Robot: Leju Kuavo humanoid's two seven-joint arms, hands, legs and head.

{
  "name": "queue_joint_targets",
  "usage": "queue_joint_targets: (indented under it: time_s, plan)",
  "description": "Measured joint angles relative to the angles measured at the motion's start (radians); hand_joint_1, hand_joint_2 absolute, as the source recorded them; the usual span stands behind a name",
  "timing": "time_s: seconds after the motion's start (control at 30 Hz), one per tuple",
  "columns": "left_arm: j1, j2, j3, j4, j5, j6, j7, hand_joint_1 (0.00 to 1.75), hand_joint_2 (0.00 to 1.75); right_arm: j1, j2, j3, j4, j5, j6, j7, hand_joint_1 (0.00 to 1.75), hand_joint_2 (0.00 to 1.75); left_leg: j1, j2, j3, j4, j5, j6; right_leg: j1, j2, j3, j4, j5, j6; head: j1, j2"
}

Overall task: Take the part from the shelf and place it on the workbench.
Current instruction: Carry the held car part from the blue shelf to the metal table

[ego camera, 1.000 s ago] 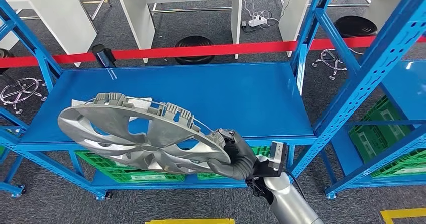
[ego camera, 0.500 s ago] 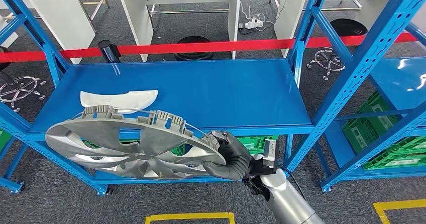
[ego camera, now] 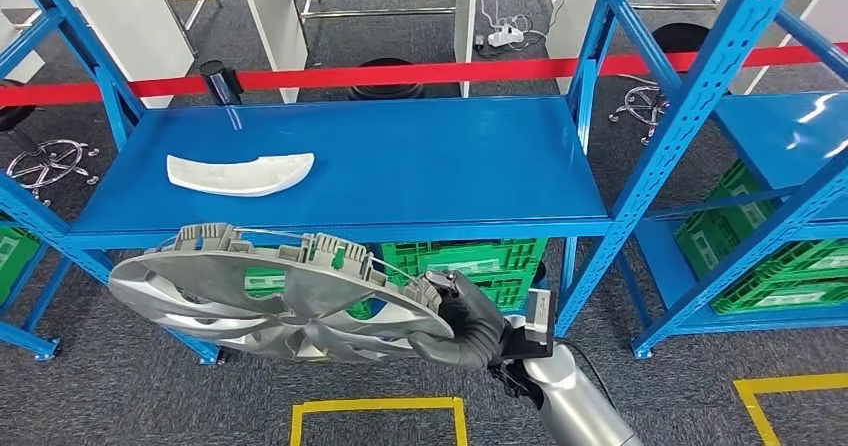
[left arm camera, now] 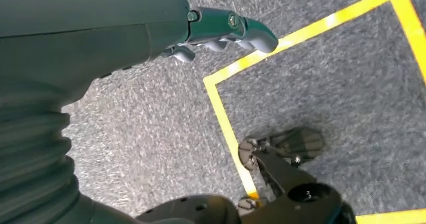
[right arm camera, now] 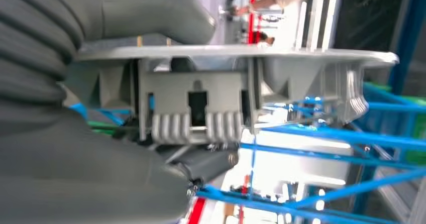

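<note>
A large silver wheel cover [ego camera: 275, 296] hangs with its spoked face towards me in front of the blue shelf [ego camera: 400, 181], below its front edge. My right hand [ego camera: 462, 318] grips its rim at the right side. In the right wrist view the wheel cover's [right arm camera: 236, 93] rim and grey clips sit close between the thumb and fingers of my right hand [right arm camera: 100, 128]. My left hand [left arm camera: 221, 30] hangs over the grey carpet with its fingers loosely curled and nothing in it.
A white curved part [ego camera: 238, 174] lies on the shelf's left side. Green crates [ego camera: 470, 261] stand under the shelf, more at the right [ego camera: 770, 266]. A red barrier tape [ego camera: 400, 74] runs behind. Yellow floor tape [ego camera: 375, 406] marks the carpet near me.
The whole view has shifted as the camera backs away from the shelf. The wheel cover, held by my right hand, now sits lower and clear of the shelf; the white part is uncovered.
</note>
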Motion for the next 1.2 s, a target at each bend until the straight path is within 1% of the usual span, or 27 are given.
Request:
queue_joint_targets:
  time_s: [0.07,0.13,0.17,0.2,0.23,0.27,0.33,0.37,0.4,0.47,0.5,0.53,0.57,0.63,0.67,0.7,0.73,0.77,0.8,0.87,0.9,0.97,1.03,1.07,1.13,1.17,1.2]
  plan:
    - [0.001,0.001,0.0,0.0,0.0,0.001,0.0,0.0,1.75,0.0,0.0,0.001,0.0,0.001,-0.002,0.0,1.75,1.75,0.004,-0.001,-0.027,0.077,-0.08,-0.01,-0.004,-0.002,-0.021,-0.005,0.022,-0.011,-0.006,0.0]
    - [0.0,0.0,0.0,0.0,0.0,0.002,0.001,0.0,1.75,0.002,0.0,0.001,0.0,0.004,-0.003,0.0,1.75,1.75,0.006,-0.001,-0.056,0.199,-0.164,-0.018,-0.004,-0.002,-0.047,-0.004,0.043,-0.012,-0.012,0.0]
    - [0.0,0.0,0.0,0.0,0.0,0.002,0.002,0.0,1.75,0.004,0.0,0.001,0.0,0.006,-0.004,0.0,1.75,1.75,0.007,-0.001,-0.059,0.244,-0.176,-0.022,-0.004,-0.003,-0.061,-0.003,0.053,-0.011,-0.013,0.0]
    - [0.0,0.0,0.0,0.0,-0.001,0.002,0.004,0.0,1.75,0.006,0.0,0.001,0.0,0.009,-0.005,0.0,1.75,1.75,0.009,-0.001,-0.048,0.259,-0.165,-0.024,-0.004,-0.003,-0.074,-0.002,0.063,-0.008,-0.014,0.0]
    - [0.0,0.001,0.0,0.001,-0.001,0.002,0.006,0.0,1.75,0.009,0.0,0.001,0.0,0.011,-0.006,0.0,1.75,1.75,0.01,-0.001,-0.021,0.241,-0.138,-0.025,-0.005,-0.002,-0.088,-0.001,0.073,-0.006,-0.016,0.0]
    - [-0.001,0.001,0.0,0.001,-0.001,0.002,0.008,0.0,1.75,0.012,0.0,0.001,-0.001,0.013,-0.006,0.0,1.75,1.75,0.012,-0.001,0.023,0.189,-0.11,-0.025,-0.005,-0.002,-0.101,0.001,0.083,-0.002,-0.017,0.0]
    - [-0.004,0.002,0.0,0.001,-0.002,0.002,0.011,0.0,1.75,0.015,0.0,0.001,-0.003,0.018,-0.008,0.0,1.75,1.75,0.011,-0.004,0.124,0.046,-0.099,-0.02,-0.005,-0.002,-0.119,0.005,0.1,0.009,-0.019,0.0]
    - [-0.006,0.002,0.0,0.001,-0.003,0.002,0.012,0.0,1.75,0.016,0.0,0.001,-0.006,0.021,-0.009,0.001,1.75,1.75,0.01,-0.007,0.154,-0.006,-0.107,-0.014,-0.004,-0.002,-0.123,0.006,0.108,0.015,-0.018,0.0]
    - [-0.007,0.002,-0.001,0.001,-0.004,0.002,0.013,0.0,1.75,0.016,0.0,0.002,-0.008,0.024,-0.01,0.0,1.75,1.75,0.006,-0.009,0.166,-0.034,-0.116,-0.006,-0.003,-0.002,-0.125,0.005,0.116,0.022,-0.018,0.0]
    - [-0.007,0.002,-0.002,0.001,-0.008,0.003,0.014,0.0,1.75,0.019,0.0,0.002,-0.013,0.029,-0.011,0.0,1.75,1.75,0.004,-0.008,0.155,-0.04,-0.105,0.014,-0.005,-0.001,-0.127,0.001,0.13,0.035,-0.015,0.0]
    - [-0.007,0.001,-0.003,0.001,-0.009,0.003,0.014,0.0,1.75,0.021,-0.001,0.002,-0.015,0.03,-0.014,0.0,1.75,1.75,0.004,-0.005,0.147,-0.039,-0.096,0.025,-0.007,0.0,-0.132,0.008,0.12,0.042,-0.015,0.0]
    - [-0.007,0.001,-0.005,0.001,-0.011,0.003,0.014,0.0,1.75,0.024,-0.001,0.002,-0.016,0.031,-0.016,0.0,1.75,1.75,0.006,-0.003,0.137,-0.04,-0.085,0.035,-0.008,0.0,-0.142,0.032,0.089,0.047,-0.012,0.0]
    - [-0.008,0.0,-0.006,0.001,-0.011,0.003,0.014,0.0,1.75,0.026,-0.002,0.002,-0.017,0.032,-0.018,0.0,1.75,1.75,0.006,0.0,0.125,-0.041,-0.074,0.042,-0.009,0.001,-0.156,0.076,0.042,0.05,-0.009,0.0]
    - [-0.008,0.001,-0.008,0.001,-0.012,0.002,0.014,0.0,1.75,0.03,-0.002,0.002,-0.017,0.035,-0.02,0.0,1.75,1.75,0.003,0.001,0.095,-0.04,-0.052,0.049,-0.008,0.001,-0.191,0.207,-0.055,0.056,-0.003,0.0]
    - [-0.008,0.002,-0.008,0.002,-0.012,0.0,0.013,0.0,1.75,0.032,-0.003,0.002,-0.017,0.036,-0.02,0.0,1.75,1.75,0.001,0.001,0.08,-0.038,-0.042,0.05,-0.008,0.001,-0.201,0.265,-0.075,0.056,-0.001,0.0]
    - [-0.008,0.002,-0.009,0.002,-0.012,-0.002,0.012,0.0,1.75,0.034,-0.003,0.002,-0.017,0.037,-0.02,0.0,1.75,1.75,-0.001,0.002,0.066,-0.037,-0.031,0.05,-0.008,0.001,-0.197,0.297,-0.071,0.055,0.0,0.0]
    - [-0.008,0.002,-0.011,0.002,-0.012,-0.004,0.009,0.0,1.75,0.035,-0.004,0.002,-0.017,0.037,-0.02,0.0,1.75,1.75,-0.002,0.002,0.052,-0.035,-0.022,0.049,-0.006,0.001,-0.176,0.294,-0.048,0.052,0.002,0.0]
    - [-0.008,0.002,-0.012,0.002,-0.013,-0.006,0.005,0.0,1.75,0.036,-0.004,0.002,-0.017,0.038,-0.02,0.0,1.75,1.75,-0.004,0.003,0.04,-0.033,-0.014,0.048,-0.004,0.0,-0.138,0.256,-0.018,0.047,0.003,0.0]
    - [-0.009,0.001,-0.014,0.002,-0.013,-0.007,-0.002,0.0,1.75,0.036,-0.005,0.002,-0.019,0.038,-0.019,0.0,1.75,1.75,-0.005,0.006,0.031,-0.03,-0.008,0.047,0.0,-0.009,-0.086,0.189,-0.001,0.039,0.004,0.0]
    - [-0.008,0.0,-0.016,0.002,-0.014,-0.008,-0.017,0.0,1.75,0.034,-0.006,0.003,-0.025,0.039,-0.017,0.0,1.75,1.75,-0.009,0.013,0.022,-0.022,0.001,0.041,0.011,-0.037,0.012,0.047,-0.013,0.023,0.005,0.0]
    - [-0.007,0.0,-0.016,0.002,-0.014,-0.009,-0.024,0.0,1.75,0.033,-0.006,0.003,-0.029,0.038,-0.014,0.0,1.75,1.75,-0.009,0.02,0.02,-0.019,0.004,0.036,0.015,-0.047,0.039,0.003,-0.028,0.016,0.006,0.0]
    - [-0.006,0.002,-0.016,0.002,-0.012,-0.009,-0.031,0.0,1.75,0.031,-0.008,0.003,-0.035,0.038,-0.009,-0.001,1.75,1.75,-0.008,0.033,0.02,-0.02,0.012,0.022,0.017,-0.038,0.043,-0.021,-0.03,0.005,0.006,0.0]
    - [-0.007,0.004,-0.016,0.003,-0.011,-0.01,-0.033,0.0,1.75,0.032,-0.008,0.003,-0.038,0.038,-0.003,-0.001,1.75,1.75,-0.005,0.029,0.01,0.001,-0.007,0.007,0.013,-0.023,0.034,-0.026,-0.013,-0.008,0.005,0.0]
    - [-0.008,0.005,-0.016,0.003,-0.011,-0.01,-0.033,0.0,1.75,0.033,-0.009,0.004,-0.039,0.039,-0.002,-0.001,1.75,1.75,-0.004,0.02,-0.006,0.039,-0.037,0.001,0.01,-0.016,0.028,-0.028,-0.005,-0.014,0.002,0.0]
    - [-0.008,0.006,-0.016,0.003,-0.01,-0.011,-0.033,0.0,1.75,0.035,-0.009,0.004,-0.041,0.039,-0.001,-0.001,1.75,1.75,-0.001,0.005,-0.053,0.168,-0.118,-0.008,0.009,0.0,0.011,-0.026,0.008,-0.018,-0.004,0.0]
    - [-0.008,0.006,-0.016,0.003,-0.01,-0.012,-0.033,0.0,1.75,0.038,-0.009,0.004,-0.041,0.04,-0.001,-0.001,1.75,1.75,0.0,0.004,-0.072,0.228,-0.144,-0.011,0.009,0.008,0.003,-0.024,0.013,-0.017,-0.005,0.0]
    - [-0.008,0.006,-0.016,0.003,-0.01,-0.012,-0.032,0.0,1.75,0.042,-0.009,0.004,-0.041,0.04,-0.001,0.0,1.75,1.75,0.001,0.003,-0.077,0.259,-0.152,-0.012,0.009,0.016,-0.003,-0.022,0.017,-0.016,-0.006,0.0]
